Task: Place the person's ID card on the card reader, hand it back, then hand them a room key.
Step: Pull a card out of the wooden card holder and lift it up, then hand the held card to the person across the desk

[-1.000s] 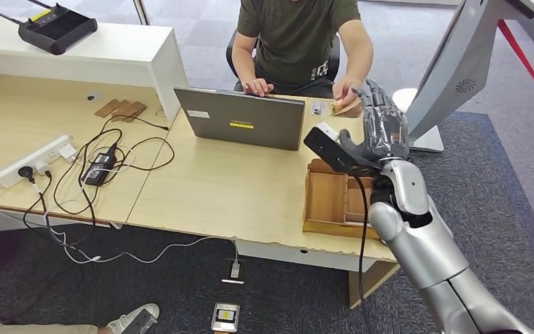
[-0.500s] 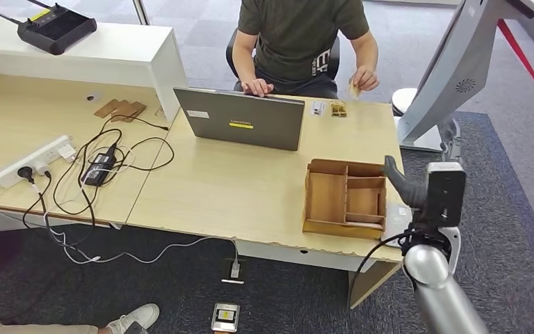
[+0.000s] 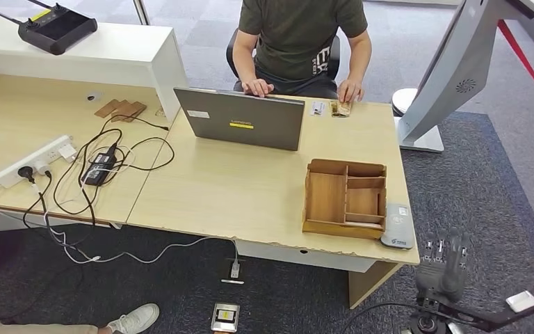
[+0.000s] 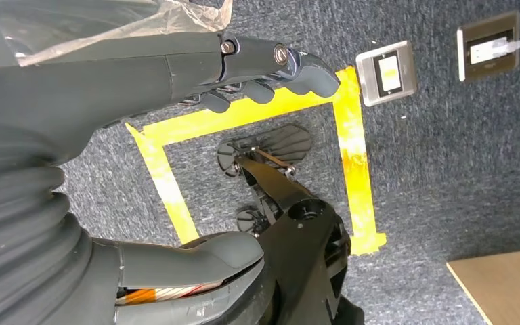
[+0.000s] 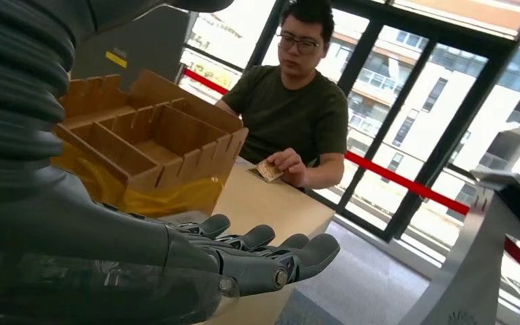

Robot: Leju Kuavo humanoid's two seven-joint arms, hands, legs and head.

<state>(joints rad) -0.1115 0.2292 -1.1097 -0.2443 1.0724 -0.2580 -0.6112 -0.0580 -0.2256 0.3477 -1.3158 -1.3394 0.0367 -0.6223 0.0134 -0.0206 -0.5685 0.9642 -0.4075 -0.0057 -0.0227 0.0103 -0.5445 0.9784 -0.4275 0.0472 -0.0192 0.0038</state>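
Card under person's fingers, well apart from right hand (empty).

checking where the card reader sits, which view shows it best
The head view: the card reader lies flat at the table's near right corner, beside the wooden organizer. In the right wrist view I cannot make it out.

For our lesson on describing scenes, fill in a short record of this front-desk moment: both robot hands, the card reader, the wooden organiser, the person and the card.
right hand: open, holding nothing, low beside the desk's corner
left hand: holding nothing, hanging over carpet with yellow tape
card reader: grey, on the desk edge, right of the organiser, nothing on it
wooden organiser: compartments look empty
person: seated behind the laptop
card: under the person's fingers at the desk's far edge
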